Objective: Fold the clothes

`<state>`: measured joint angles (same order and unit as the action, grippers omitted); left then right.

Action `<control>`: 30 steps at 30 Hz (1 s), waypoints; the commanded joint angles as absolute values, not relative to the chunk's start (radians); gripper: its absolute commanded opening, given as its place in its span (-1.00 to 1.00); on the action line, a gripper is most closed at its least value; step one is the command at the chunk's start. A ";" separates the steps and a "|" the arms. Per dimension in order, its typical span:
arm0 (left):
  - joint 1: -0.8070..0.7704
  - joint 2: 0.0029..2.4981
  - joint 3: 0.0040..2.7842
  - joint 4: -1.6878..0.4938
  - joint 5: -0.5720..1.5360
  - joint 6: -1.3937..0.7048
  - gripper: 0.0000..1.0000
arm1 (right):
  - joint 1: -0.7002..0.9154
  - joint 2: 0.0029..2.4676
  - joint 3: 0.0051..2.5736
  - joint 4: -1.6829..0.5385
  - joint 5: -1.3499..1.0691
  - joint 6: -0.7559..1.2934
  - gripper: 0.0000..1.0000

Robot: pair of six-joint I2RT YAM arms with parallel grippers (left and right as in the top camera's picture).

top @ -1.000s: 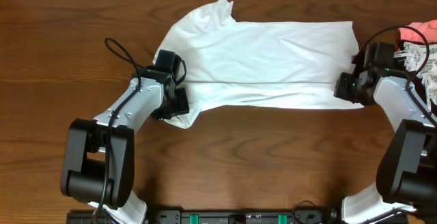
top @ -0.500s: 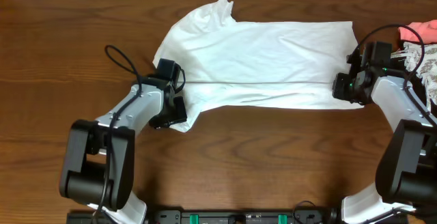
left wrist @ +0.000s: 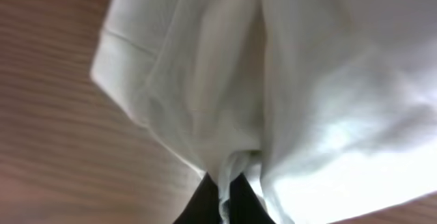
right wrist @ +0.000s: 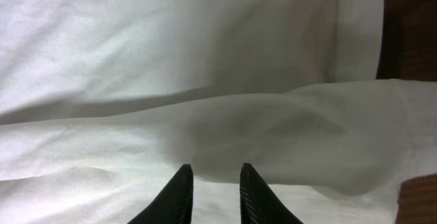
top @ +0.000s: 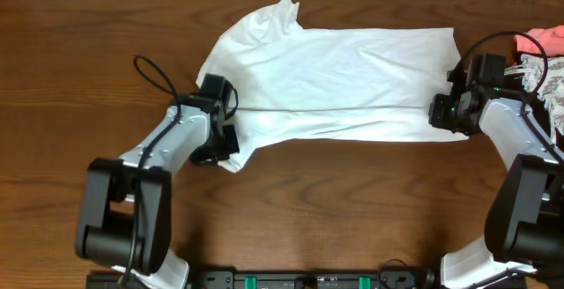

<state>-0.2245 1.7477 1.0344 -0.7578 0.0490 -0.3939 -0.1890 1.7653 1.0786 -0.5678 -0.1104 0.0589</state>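
Left pincer (left wrist: 225, 186) has closed tight onto the T-shirt (top: 335, 82)

Both arms had pale grey-white link shells joined by black housings. The left arm (top: 163, 146) carried a thin black cable (top: 152, 67) that looped out on its far left side; the right arm (top: 509, 130) had a similar black cable (top: 511, 33) arching over its wrist. At the near edge each arm rose from a bulky, rounded black shoulder block (top: 115, 218), and a black base bar (top: 308, 280) between them bore small green markings. The left gripper (top: 231, 144) and right gripper (top: 441, 113) were boxy and black, and a tiny green light (top: 455, 108) showed on the right one. In the right wrist view the fingers (right wrist: 179, 190) were smooth, black and tapered to rounded tips
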 commanded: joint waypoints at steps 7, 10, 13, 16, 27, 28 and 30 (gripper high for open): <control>-0.224 1.631 1.106 -0.807 -0.008 -0.337 0.15 | -0.182 1.768 1.073 -0.566 -0.121 0.051 -0.49; -0.224 1.633 1.106 -0.790 -0.019 -0.338 0.04 | -0.182 1.768 1.073 -0.564 -0.121 0.051 -0.48; -0.227 1.633 1.103 -0.718 -0.019 -0.338 -0.70 | -0.182 1.767 1.073 -0.564 -0.121 0.051 -0.48; -0.227 1.639 1.101 -0.626 -0.019 -0.338 -0.88 | -0.182 1.768 1.073 -0.564 -0.121 0.051 -0.61; -0.227 1.789 1.100 -0.506 -0.008 -0.339 -0.89 | -0.182 1.768 1.073 -0.561 -0.121 0.051 -0.74; -0.227 1.813 1.100 -0.503 -0.009 -0.338 -0.88 | -0.182 1.768 1.073 -0.561 -0.121 0.051 -0.75; -0.227 1.842 1.100 -0.498 -0.009 -0.338 -0.88 | -0.182 1.768 1.073 -0.561 -0.121 0.051 -0.75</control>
<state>-0.2253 1.8019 1.0973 -0.5030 -0.0036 -0.3428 -0.1890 1.7653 1.0779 -0.5625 -0.1158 0.0559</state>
